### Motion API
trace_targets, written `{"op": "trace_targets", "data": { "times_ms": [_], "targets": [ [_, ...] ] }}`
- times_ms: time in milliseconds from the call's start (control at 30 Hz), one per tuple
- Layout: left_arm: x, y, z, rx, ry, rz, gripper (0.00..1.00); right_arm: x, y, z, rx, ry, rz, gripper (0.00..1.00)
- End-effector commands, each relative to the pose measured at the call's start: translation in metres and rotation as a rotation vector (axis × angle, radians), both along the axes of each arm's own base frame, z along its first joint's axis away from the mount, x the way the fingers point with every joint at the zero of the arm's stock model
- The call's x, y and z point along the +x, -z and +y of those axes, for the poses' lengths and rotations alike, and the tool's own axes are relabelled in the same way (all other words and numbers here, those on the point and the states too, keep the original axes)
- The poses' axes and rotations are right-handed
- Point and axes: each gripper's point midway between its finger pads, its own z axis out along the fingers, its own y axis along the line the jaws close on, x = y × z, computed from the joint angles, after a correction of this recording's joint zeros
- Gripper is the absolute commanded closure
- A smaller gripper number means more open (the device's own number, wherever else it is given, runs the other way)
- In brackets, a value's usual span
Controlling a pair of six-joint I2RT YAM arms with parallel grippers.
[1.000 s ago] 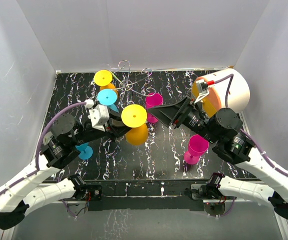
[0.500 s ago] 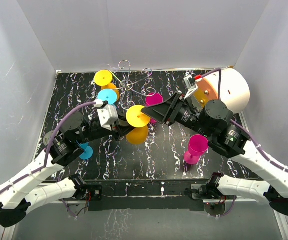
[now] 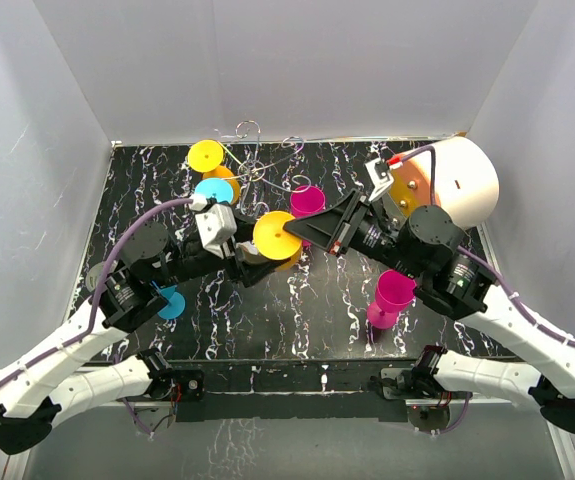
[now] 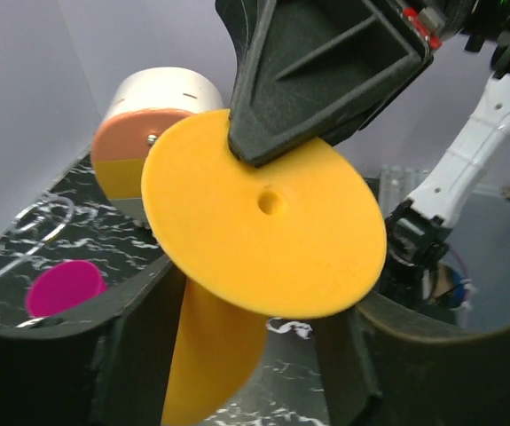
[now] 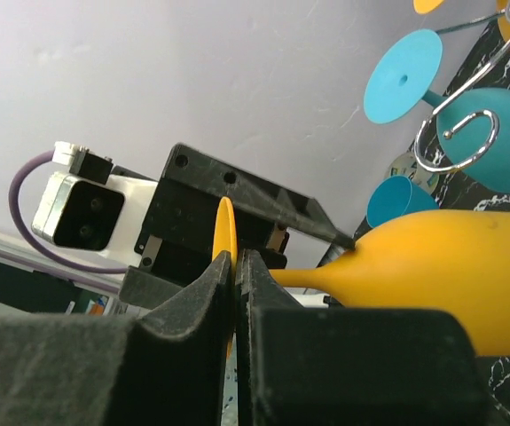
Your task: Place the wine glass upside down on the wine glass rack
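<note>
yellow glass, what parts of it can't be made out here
Rim of the yellow glass: top view, under its own foot; left wrist view, cut by the bottom edge; right wrist view, cut by the right edge.
Stem: left wrist view, mostly behind the foot.

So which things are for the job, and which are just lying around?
For the job:
yellow wine glass
wine glass rack
right gripper pinching the glass's foot
left gripper

Just lying about:
white-and-orange cylinder
pink glass near the right arm
blue glass near the left arm
</note>
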Motion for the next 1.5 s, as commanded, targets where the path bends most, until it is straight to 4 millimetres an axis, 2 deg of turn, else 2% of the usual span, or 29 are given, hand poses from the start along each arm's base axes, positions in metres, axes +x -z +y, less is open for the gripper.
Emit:
{"op": "trace_targets", "data": {
  "times_ms": [0,133,300,533,733,800,900,1067,1133,1367,1467],
  "targets": [
    [-0.006,-0.007,-0.002,-0.041,0.009,0.150,0.40,-0.001,-0.004,-0.005,0.058,0.015,0.020,1.00],
    [-0.018,-0.005,-0.006,-0.085,0.050,0.371,0.37,0.002,-0.001,-0.016,0.061,0.067,0.042,1.00],
    [-0.027,-0.006,-0.005,-0.147,0.059,0.577,0.36,0.013,0.015,-0.035,0.041,0.179,0.072,1.00],
    [-0.025,-0.027,-0.002,-0.340,0.051,0.795,0.34,0.016,0.027,-0.048,0.024,0.237,0.074,1.00],
    [-0.006,-0.026,0.001,-0.410,-0.057,0.903,0.34,0.013,0.027,-0.048,0.011,0.220,0.052,1.00],
    [0.002,-0.025,0.003,-0.417,-0.113,0.921,0.39,0.011,0.028,-0.045,0.006,0.204,0.048,1.00],
    [0.011,-0.021,0.006,-0.417,-0.178,0.942,0.52,0.008,0.029,-0.042,0.003,0.182,0.040,1.00],
    [0.013,-0.021,0.005,-0.416,-0.186,0.936,0.69,0.007,0.032,-0.039,-0.003,0.165,0.040,1.00],
    [0.013,-0.020,0.002,-0.407,-0.175,0.940,0.72,0.007,0.032,-0.038,-0.004,0.163,0.040,1.00],
    [0.010,-0.020,-0.008,-0.381,-0.131,0.956,0.74,0.006,0.033,-0.033,-0.013,0.141,0.035,1.00],
    [0.010,-0.023,-0.010,-0.380,-0.120,0.951,0.84,0.005,0.033,-0.032,-0.014,0.137,0.029,1.00]
  ]
}}
